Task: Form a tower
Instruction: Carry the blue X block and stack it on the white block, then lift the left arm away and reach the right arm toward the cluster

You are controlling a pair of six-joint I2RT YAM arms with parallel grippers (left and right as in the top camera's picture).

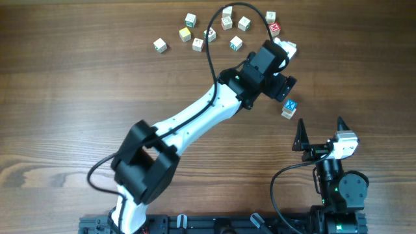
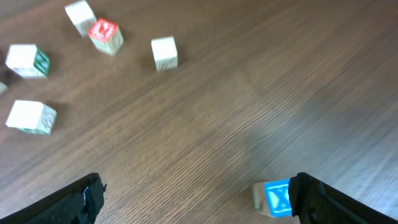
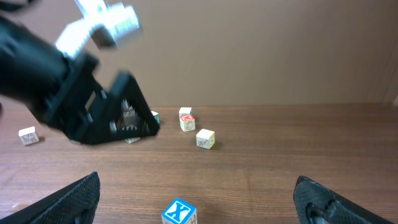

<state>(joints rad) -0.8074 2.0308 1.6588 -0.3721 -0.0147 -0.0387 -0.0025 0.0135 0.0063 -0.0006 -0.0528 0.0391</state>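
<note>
A pale wooden cube with a blue X [image 1: 290,106] stands right of the table's middle. It also shows in the left wrist view [image 2: 273,198] and the right wrist view [image 3: 179,212]. It tops a tower of two cubes. My left gripper [image 1: 285,88] hovers just above it, open, with nothing between the fingers; the blue cube is below, clear of the right finger [image 2: 323,199]. My right gripper [image 1: 320,123] stands open in front of the cube, apart from it, with bare table between its fingertips.
Several loose cubes [image 1: 214,29] lie scattered at the back of the table, among them a red-marked one [image 1: 275,28] and a green-marked one [image 2: 28,61]. The left arm [image 1: 195,120] crosses the middle diagonally. A black cable [image 1: 211,52] loops over the back cubes.
</note>
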